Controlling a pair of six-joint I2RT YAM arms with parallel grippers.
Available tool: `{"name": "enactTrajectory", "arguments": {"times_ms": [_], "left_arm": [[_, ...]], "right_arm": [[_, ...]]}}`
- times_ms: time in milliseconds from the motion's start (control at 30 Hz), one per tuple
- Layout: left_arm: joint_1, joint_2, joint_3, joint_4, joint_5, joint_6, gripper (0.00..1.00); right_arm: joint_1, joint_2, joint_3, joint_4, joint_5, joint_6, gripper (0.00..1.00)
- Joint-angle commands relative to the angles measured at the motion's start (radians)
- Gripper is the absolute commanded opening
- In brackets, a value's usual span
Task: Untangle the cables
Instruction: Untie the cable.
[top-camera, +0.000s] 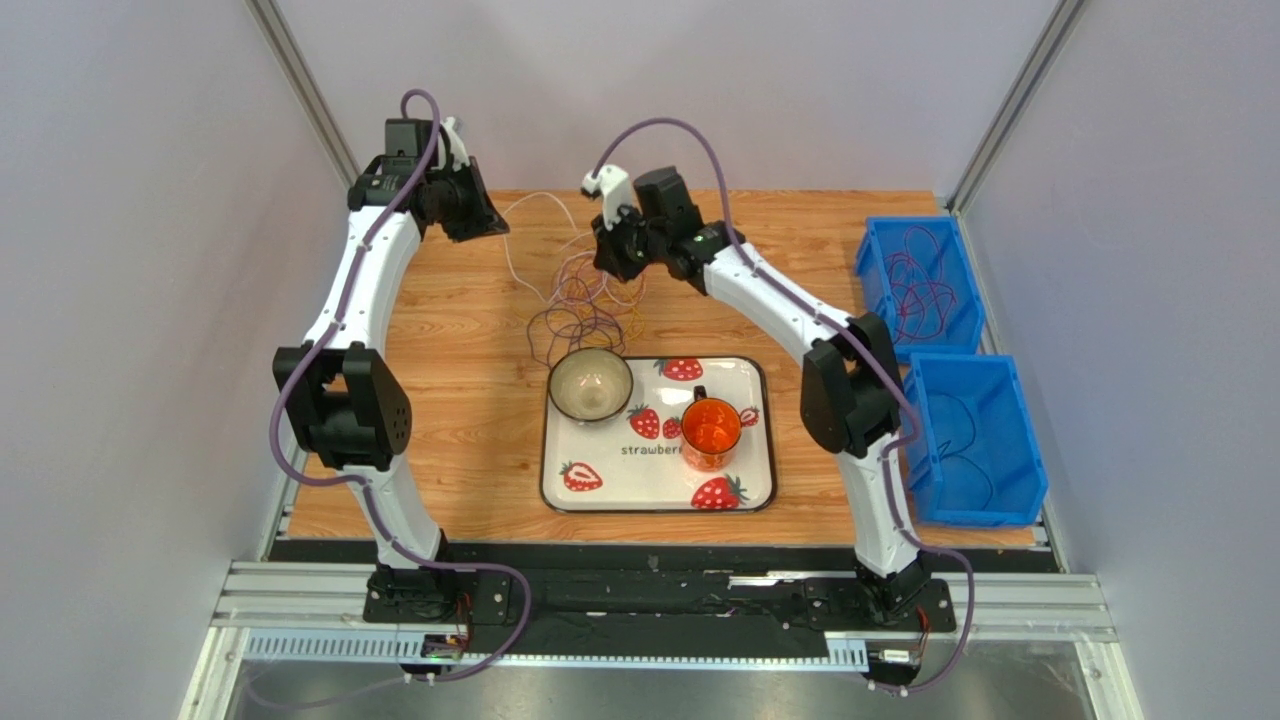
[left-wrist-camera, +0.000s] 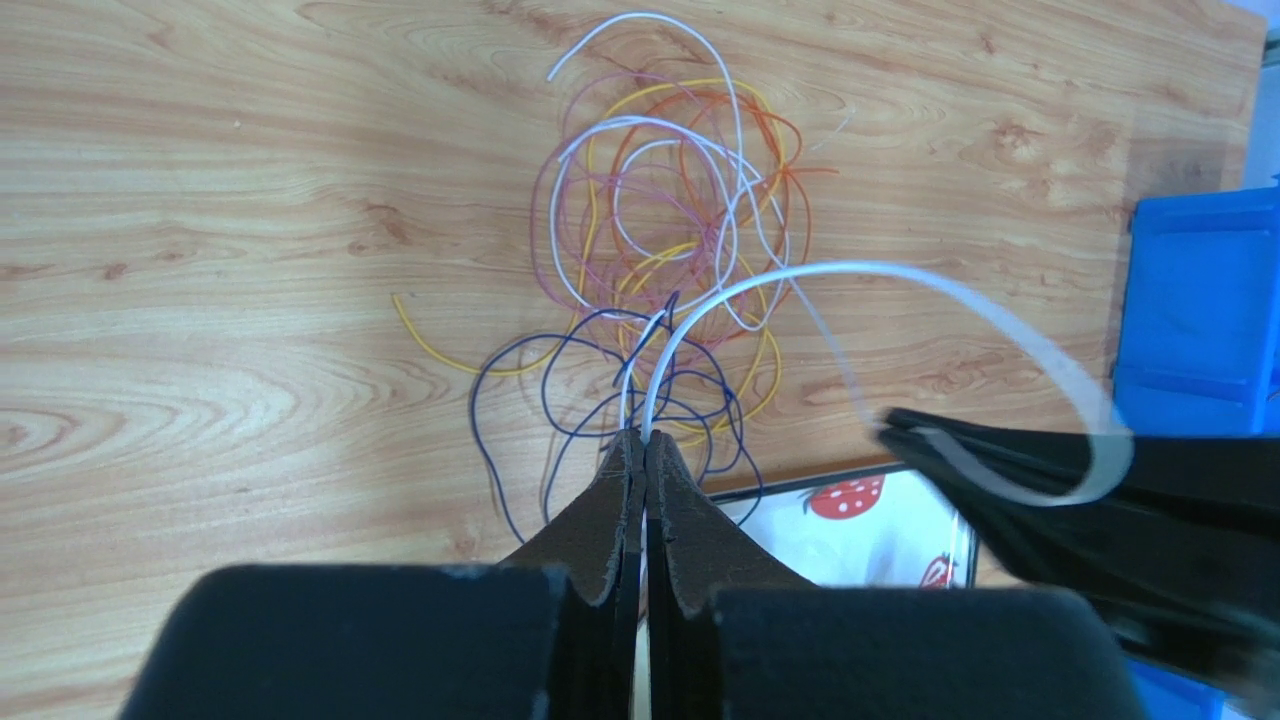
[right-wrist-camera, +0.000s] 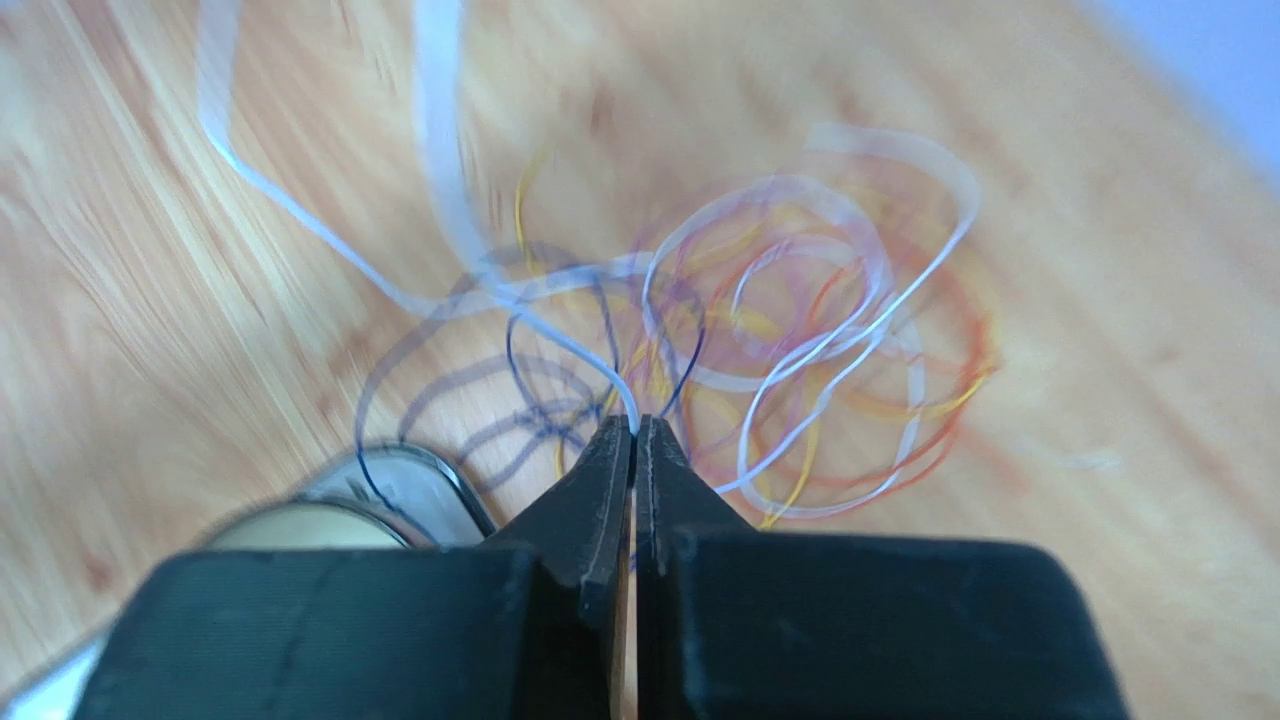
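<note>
The cables (top-camera: 589, 300) lie as a tangle of thin purple, orange, yellow, pink and white loops on the wooden table, just behind the bowl. My left gripper (top-camera: 493, 225) hangs over the table to the tangle's left. In the left wrist view it (left-wrist-camera: 643, 438) is shut on a white cable (left-wrist-camera: 842, 275) that arcs over to the right gripper's black fingers (left-wrist-camera: 1052, 488). My right gripper (top-camera: 613, 258) is above the pile's far right side. Seen from its own wrist, it (right-wrist-camera: 634, 428) is shut on that same white cable (right-wrist-camera: 451, 285), with the tangle (right-wrist-camera: 812, 345) below.
A strawberry-print tray (top-camera: 657, 507) sits in front of the pile and carries a beige bowl (top-camera: 589, 386) and an orange cup (top-camera: 711, 426). Two blue bins (top-camera: 920, 282) (top-camera: 969, 435) stand at the table's right edge, each with cables inside.
</note>
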Motion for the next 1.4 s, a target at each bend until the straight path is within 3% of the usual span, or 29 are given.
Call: {"name": "enactTrajectory", "arguments": {"times_ms": [0, 367, 833, 1033, 1100, 1200, 1233, 1367], "left_arm": [[0.004, -0.022, -0.003, 0.03, -0.021, 0.002, 0.0], [0.004, 0.016, -0.017, 0.049, 0.006, -0.012, 0.0], [-0.007, 0.097, -0.016, 0.059, 0.007, 0.008, 0.02], [-0.013, 0.139, -0.009, 0.057, -0.001, 0.014, 0.18], [-0.015, 0.145, -0.008, 0.056, -0.003, 0.016, 0.19], [-0.019, 0.142, -0.008, 0.051, -0.015, 0.023, 0.14], [-0.019, 0.136, -0.008, 0.052, -0.018, 0.023, 0.07], [-0.019, 0.128, -0.017, 0.049, -0.038, 0.031, 0.04]], "right_arm": [[-0.014, -0.152, 0.15, 0.049, -0.003, 0.104, 0.0], [-0.012, -0.27, 0.358, 0.153, -0.111, 0.313, 0.0], [-0.012, -0.367, 0.565, 0.282, -0.091, 0.353, 0.0], [-0.012, -0.462, 0.526, 0.316, -0.069, 0.302, 0.0], [-0.012, -0.495, 0.489, 0.308, -0.048, 0.275, 0.0], [-0.012, -0.509, 0.414, 0.255, 0.009, 0.226, 0.0], [-0.014, -0.512, 0.397, 0.212, 0.026, 0.218, 0.0], [-0.015, -0.506, 0.282, 0.097, 0.265, 0.224, 0.0]]}}
